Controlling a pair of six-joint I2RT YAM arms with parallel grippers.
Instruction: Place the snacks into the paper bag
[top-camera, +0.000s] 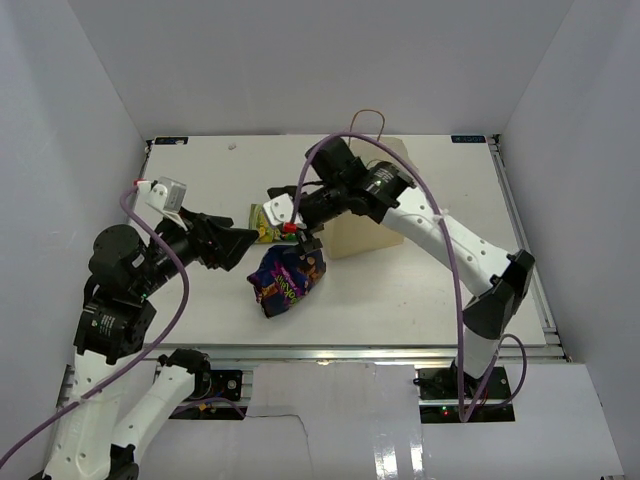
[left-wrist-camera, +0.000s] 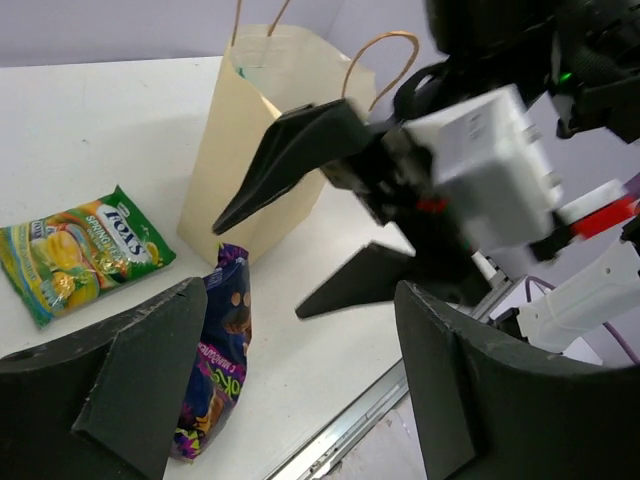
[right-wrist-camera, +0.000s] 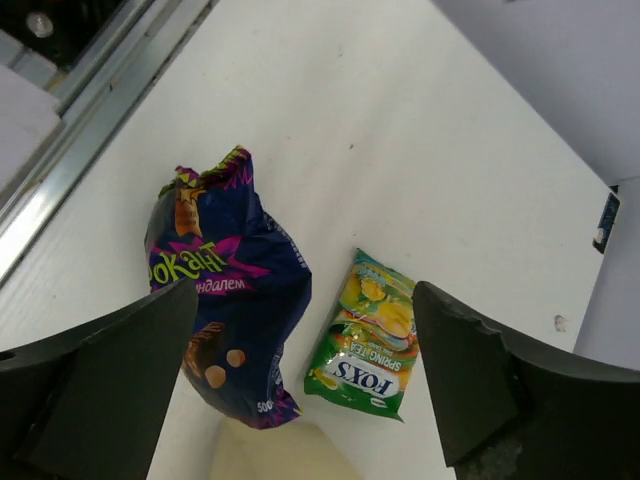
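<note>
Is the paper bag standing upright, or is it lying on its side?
Upright. In the left wrist view the paper bag stands on its base on the table, with its walls vertical and its mouth at the top.

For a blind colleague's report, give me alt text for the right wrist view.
A purple bag and a green-yellow pack lie side by side on the white table, seen between the dark fingers of the open right gripper.

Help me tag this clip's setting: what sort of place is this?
Likely a robotics lab test cell: plain white wall panels enclose a white table on an aluminium frame, with a paper bag, purple bag and green-yellow pack as props.
</note>
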